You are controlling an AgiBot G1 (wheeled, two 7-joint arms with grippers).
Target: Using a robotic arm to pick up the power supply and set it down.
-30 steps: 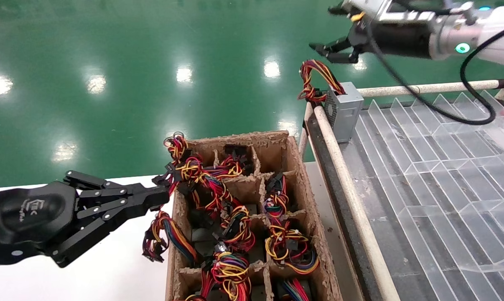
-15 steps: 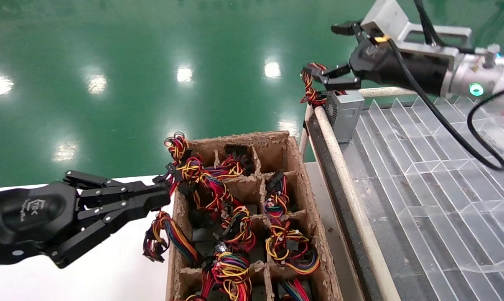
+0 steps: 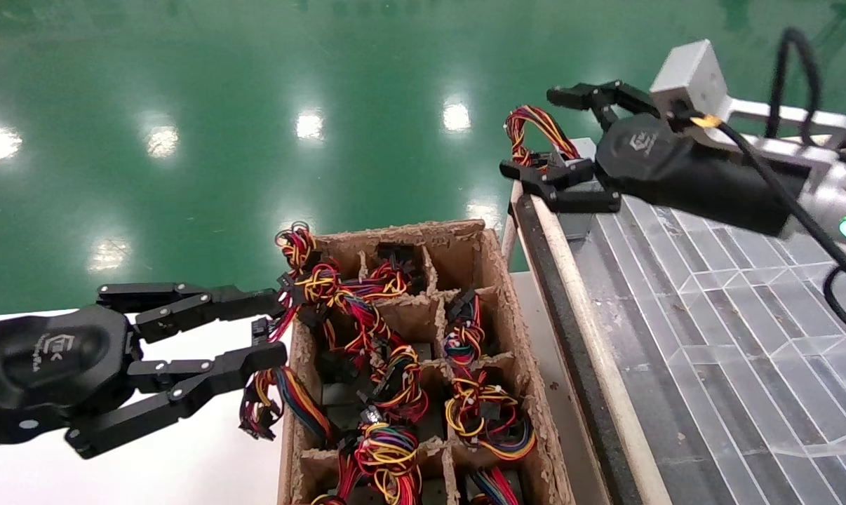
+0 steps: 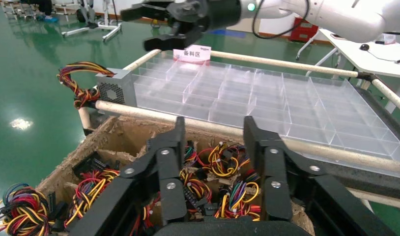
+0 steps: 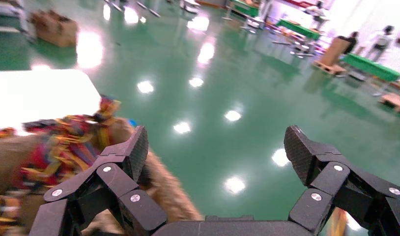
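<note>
Currently the right tool, upper right of the head view, is hovering unclenched over the power supply, which is sitting at the clear tray's corner; the left tool is spreading, empty, beside the cardboard box.

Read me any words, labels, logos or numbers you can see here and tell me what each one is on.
"备料区": white and pink card at the far rail of the clear divider tray.
White logo on the left gripper body: too small to read.
White logo on the right gripper body: too small to read.
Power supply: no readable label.
</note>
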